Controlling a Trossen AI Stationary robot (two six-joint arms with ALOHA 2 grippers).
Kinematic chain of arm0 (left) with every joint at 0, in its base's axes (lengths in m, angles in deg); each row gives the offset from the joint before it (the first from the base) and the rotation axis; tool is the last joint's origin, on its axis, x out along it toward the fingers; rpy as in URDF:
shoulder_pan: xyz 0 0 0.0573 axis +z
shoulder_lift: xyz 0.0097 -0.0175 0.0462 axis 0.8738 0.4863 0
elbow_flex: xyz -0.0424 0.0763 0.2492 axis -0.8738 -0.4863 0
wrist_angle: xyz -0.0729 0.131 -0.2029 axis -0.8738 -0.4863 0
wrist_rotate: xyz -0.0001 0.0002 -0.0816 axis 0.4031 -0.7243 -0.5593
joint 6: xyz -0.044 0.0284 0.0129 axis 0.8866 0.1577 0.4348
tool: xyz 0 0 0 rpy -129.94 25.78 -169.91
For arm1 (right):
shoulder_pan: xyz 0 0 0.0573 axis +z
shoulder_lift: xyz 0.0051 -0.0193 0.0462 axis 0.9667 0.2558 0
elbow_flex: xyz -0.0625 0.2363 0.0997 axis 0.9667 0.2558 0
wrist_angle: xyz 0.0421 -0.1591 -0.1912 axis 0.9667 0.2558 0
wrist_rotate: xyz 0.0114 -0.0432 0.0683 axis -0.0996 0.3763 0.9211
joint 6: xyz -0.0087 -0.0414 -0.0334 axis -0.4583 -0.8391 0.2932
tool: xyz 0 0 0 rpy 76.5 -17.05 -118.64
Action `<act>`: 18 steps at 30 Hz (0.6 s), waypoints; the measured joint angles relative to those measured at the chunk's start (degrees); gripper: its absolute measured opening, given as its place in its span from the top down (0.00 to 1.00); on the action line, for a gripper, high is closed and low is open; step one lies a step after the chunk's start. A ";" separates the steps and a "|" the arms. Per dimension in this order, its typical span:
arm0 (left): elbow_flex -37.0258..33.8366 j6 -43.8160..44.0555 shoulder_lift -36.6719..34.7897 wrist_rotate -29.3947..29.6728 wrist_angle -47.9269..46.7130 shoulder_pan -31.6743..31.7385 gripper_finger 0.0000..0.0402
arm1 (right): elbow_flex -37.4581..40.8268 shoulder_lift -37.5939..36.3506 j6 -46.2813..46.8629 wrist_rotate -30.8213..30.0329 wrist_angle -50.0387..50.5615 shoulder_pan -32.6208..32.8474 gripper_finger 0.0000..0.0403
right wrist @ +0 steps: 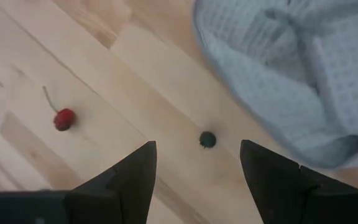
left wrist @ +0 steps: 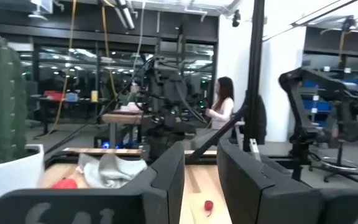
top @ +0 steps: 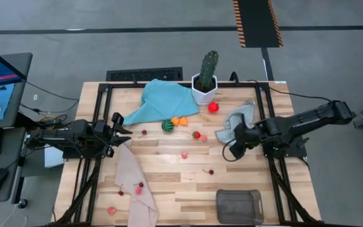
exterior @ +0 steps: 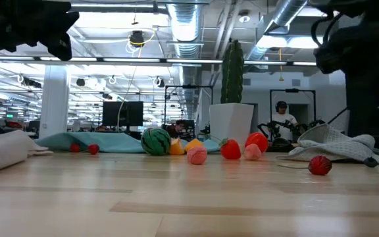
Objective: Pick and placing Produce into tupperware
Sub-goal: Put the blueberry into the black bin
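High view, for your record: the tupperware [top: 239, 206] sat empty at the bench [top: 169, 189] near edge, toward the right side. Produce lay scattered mid-bench: a striped green ball [top: 167, 125], orange pieces [top: 179, 120], a cherry [top: 210, 171]. Your right gripper [top: 232, 150] hovered beside the grey cloth [top: 237, 122], jaws apart and holding nothing, a cherry on the bench below it. Your left gripper [top: 123, 130] waited at the left edge, jaws narrowly parted, empty.
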 joint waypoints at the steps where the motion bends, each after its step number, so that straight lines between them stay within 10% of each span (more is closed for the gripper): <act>1: 0.00 0.02 0.00 0.44 -0.01 0.01 0.79 | 0.00 0.95 1.43 -0.01 -0.18 0.55 0.37; 18: 0.00 5.09 0.02 5.03 -4.14 0.01 0.79 | -0.01 14.99 13.45 -0.31 -6.08 7.29 0.37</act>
